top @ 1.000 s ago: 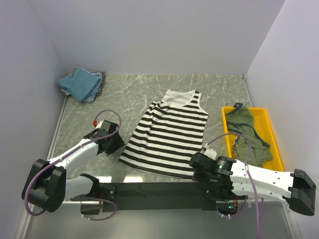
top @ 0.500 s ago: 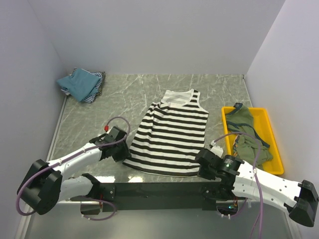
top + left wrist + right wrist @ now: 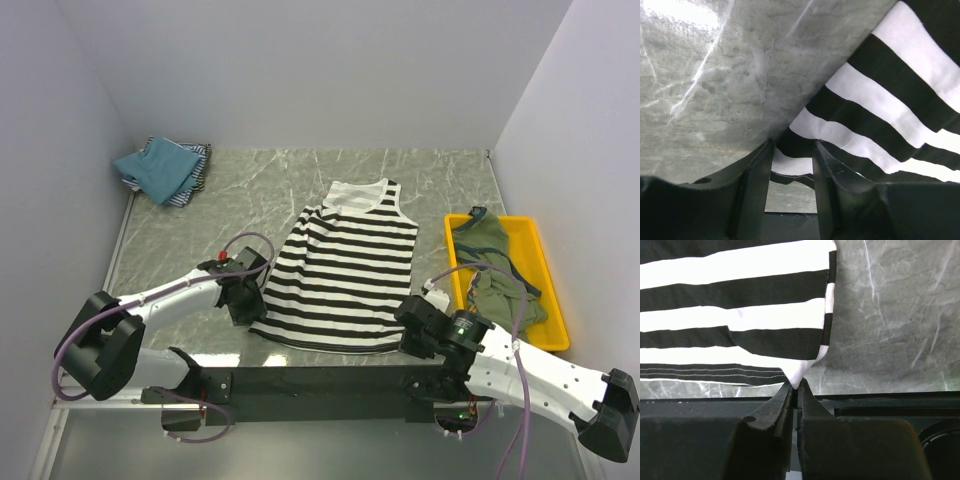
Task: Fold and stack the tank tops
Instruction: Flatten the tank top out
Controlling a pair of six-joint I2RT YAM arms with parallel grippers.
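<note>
The striped top's (image 3: 345, 270) hem is pinched by the right tool (image 3: 796, 386) and straddled by the half-open left tool (image 3: 791, 150).

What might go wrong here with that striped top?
The left tool stands open around one hem corner of the striped top; lifting before it closes would raise only one side. The right tool pinches just the tip of the other corner, so it may slip free.
</note>
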